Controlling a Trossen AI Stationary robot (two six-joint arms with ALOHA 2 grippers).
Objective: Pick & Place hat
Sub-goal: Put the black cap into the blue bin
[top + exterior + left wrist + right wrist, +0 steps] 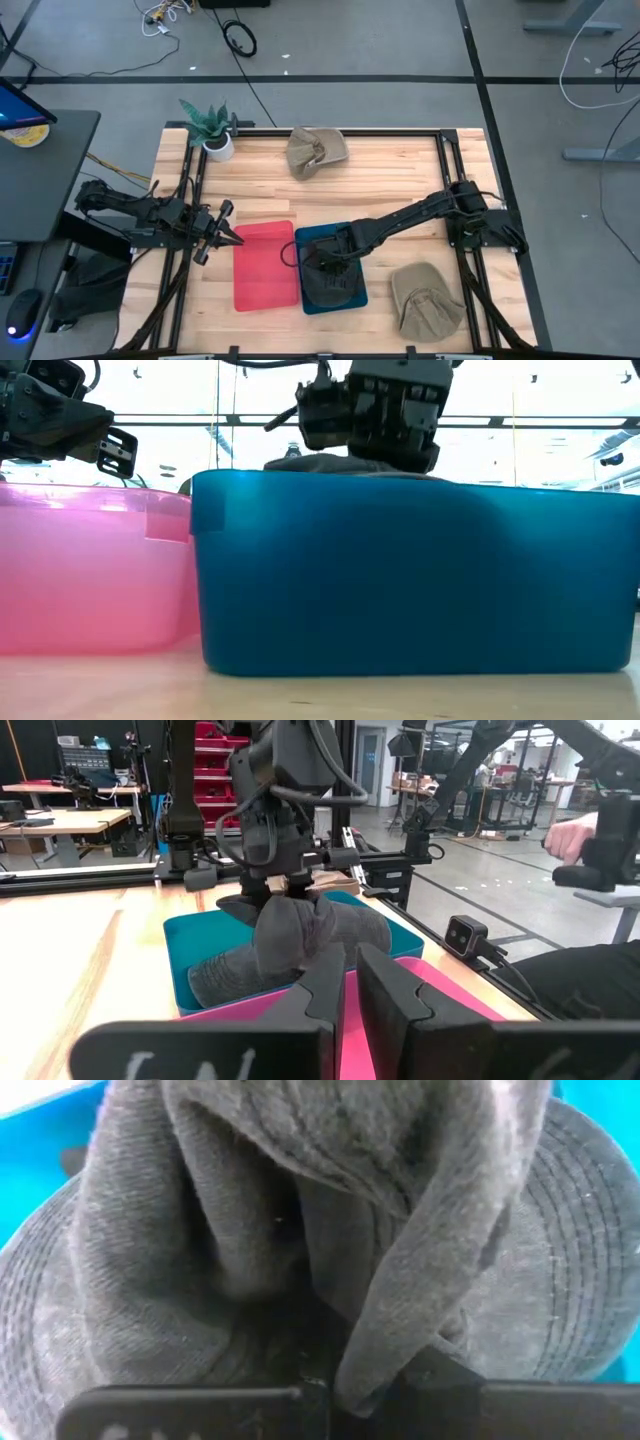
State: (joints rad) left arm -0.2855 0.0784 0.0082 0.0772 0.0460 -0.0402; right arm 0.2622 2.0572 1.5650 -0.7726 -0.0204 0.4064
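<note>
A dark grey hat (338, 283) lies in the blue bin (312, 236), bunched up; the hat (290, 945) rises in a fold at its middle. My right gripper (323, 262) reaches in from the table's right and is shut on that fold (283, 905). The hat (300, 1230) fills the right wrist view. My left gripper (236, 240) hovers shut at the left edge of the pink bin (262, 265), touching nothing. My right gripper (365, 1380) pinches a raised fold of the hat's crown (385, 1310) between its two fingers, coming from above and pointing down. Several layers of cloth are gathered there. The hat's brim (580, 1240) and lower part rest on the blue bin's floor.
Two tan hats lie on the table, one at the far edge (317, 150) and one near the right corner (425, 300). A potted plant (210, 130) stands at the far left. The pink bin (80, 570) adjoins the blue bin (400, 570). A person's hand (570, 835) shows beyond the table.
</note>
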